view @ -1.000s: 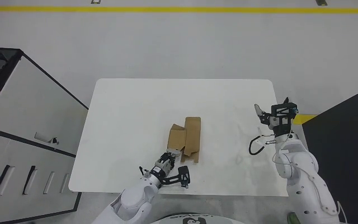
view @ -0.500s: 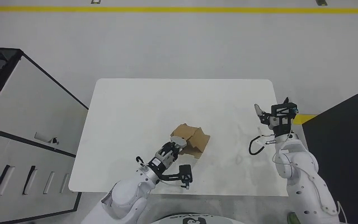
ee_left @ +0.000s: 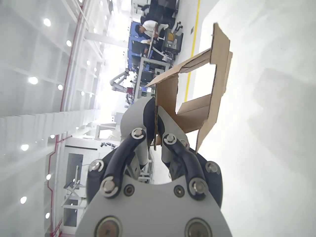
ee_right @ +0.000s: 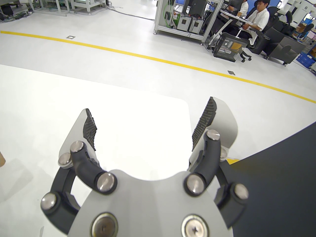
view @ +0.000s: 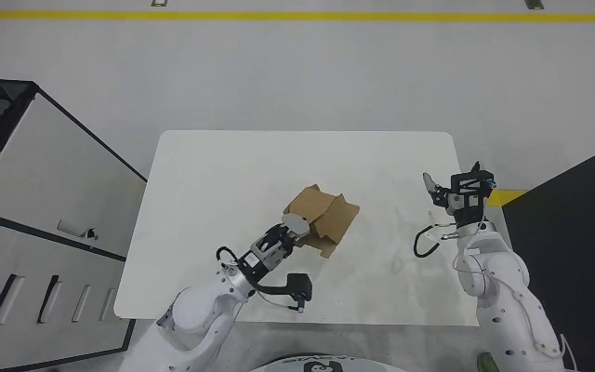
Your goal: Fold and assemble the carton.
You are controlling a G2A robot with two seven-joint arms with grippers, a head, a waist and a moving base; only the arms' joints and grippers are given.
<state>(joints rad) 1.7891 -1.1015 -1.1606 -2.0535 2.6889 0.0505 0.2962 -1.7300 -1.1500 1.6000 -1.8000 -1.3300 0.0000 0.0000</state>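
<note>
Left wrist view: brown cardboard carton [ee_left: 218,57], half-open and hollow.

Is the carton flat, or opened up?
Partly opened: panels of the carton stand apart around a hollow, one edge pinched in the left hand.

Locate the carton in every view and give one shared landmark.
Top view: carton mid-table, at the left gripper.
Left wrist view: carton pinched in that gripper, partly opened.
Right wrist view: tan sliver at the frame edge, probably the carton.
Shared landmark: the yellow floor line.
</note>
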